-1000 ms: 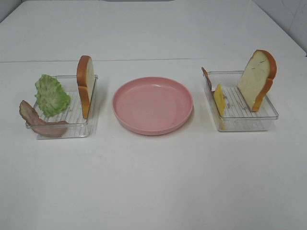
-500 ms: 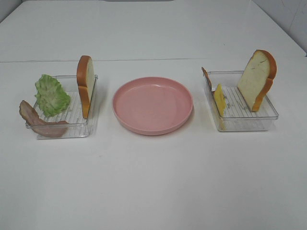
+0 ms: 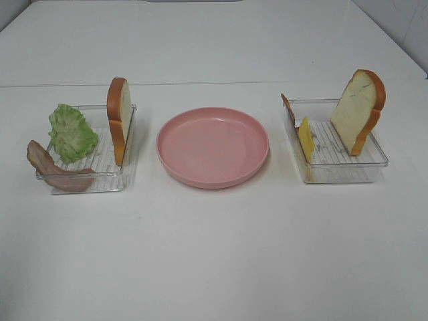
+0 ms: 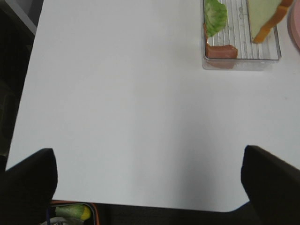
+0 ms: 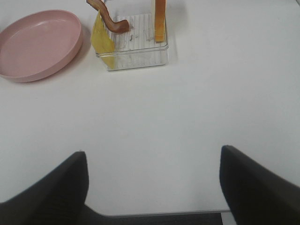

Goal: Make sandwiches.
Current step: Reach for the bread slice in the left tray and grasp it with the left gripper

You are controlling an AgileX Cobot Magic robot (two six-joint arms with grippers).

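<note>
Worktop (image 3: 214, 254): white, smooth, matte. Round pink plate (image 3: 212, 146) at its middle. Toward the left edge, a ribbed clear tray (image 3: 100, 175) holds ruffled lettuce (image 3: 72, 132), wavy bacon strip (image 3: 50, 170) and upright bread slice (image 3: 119, 120). Toward the right edge, the second tray (image 3: 348, 167) holds leaning bread (image 3: 358, 110) and yellow cheese (image 3: 306, 139). Left fingers (image 4: 28, 187) spread wide, right fingers part open: both released.
</note>
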